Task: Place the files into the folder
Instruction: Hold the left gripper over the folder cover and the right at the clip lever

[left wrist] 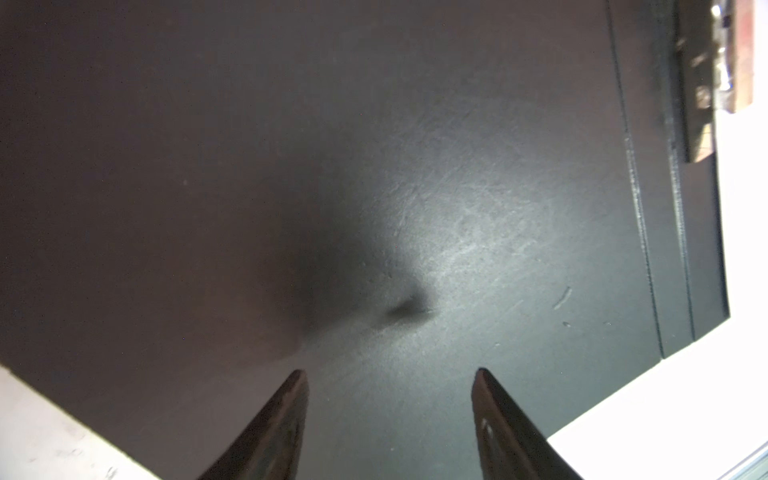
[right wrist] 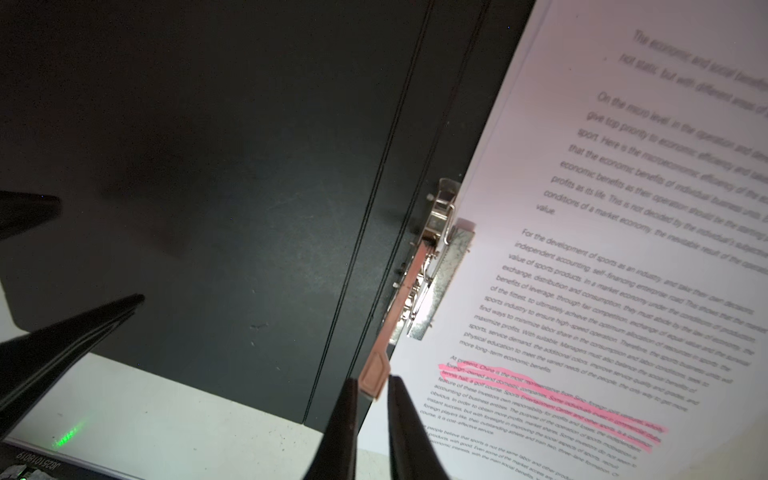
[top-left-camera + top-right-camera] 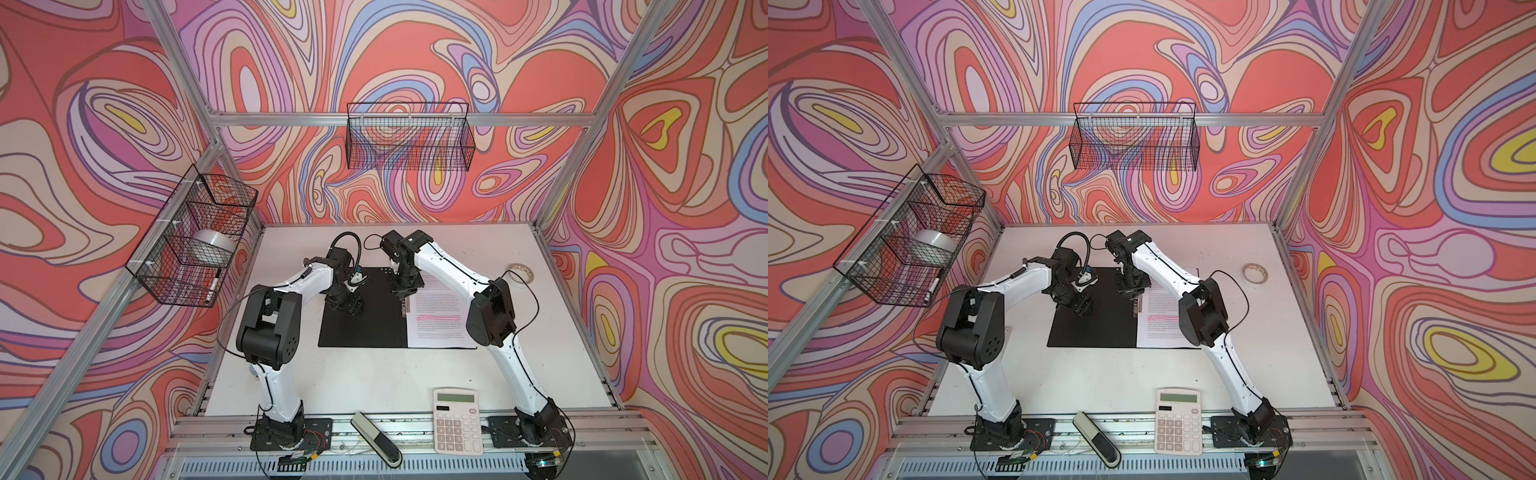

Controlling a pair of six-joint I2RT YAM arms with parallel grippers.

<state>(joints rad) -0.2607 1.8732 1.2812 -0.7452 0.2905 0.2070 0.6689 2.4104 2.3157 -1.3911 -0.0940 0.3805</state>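
Files (image 3: 440, 320) (image 2: 602, 249): white sheets of dense black print with a few lines marked in pink highlighter. They lie flat on the right inner leaf of the folder (image 3: 361, 328) (image 1: 415, 166) (image 2: 249, 166).

Folder: thin plastic, black inside, opened flat mid-table and somewhat toward the far edge of the white table (image 3: 374, 382).

The spine-side edge of the sheets sits under the plate of the shiny metal clip (image 2: 440, 266) (image 3: 406, 308) on the spine.

Right claw (image 2: 372, 380) (image 3: 403, 297): jaws nearly together, pinched on the copper-coloured lever tab (image 2: 374, 374) at the clip's free end. The files are just beside the fingertips and the highlighted lines start next to them.

Left claw (image 1: 390, 372) (image 3: 345, 306): jaws well apart, holding nothing, tips over the bare black left leaf. Can't tell whether they touch it. The files are across the spine from it, clear of the fingers.

Further out:
- A white desk calculator (image 3: 458, 422) sits at the front edge, right of centre.
- A pale tape roll (image 3: 523, 273) sits near the right edge.
- Both are well apart from the folder.
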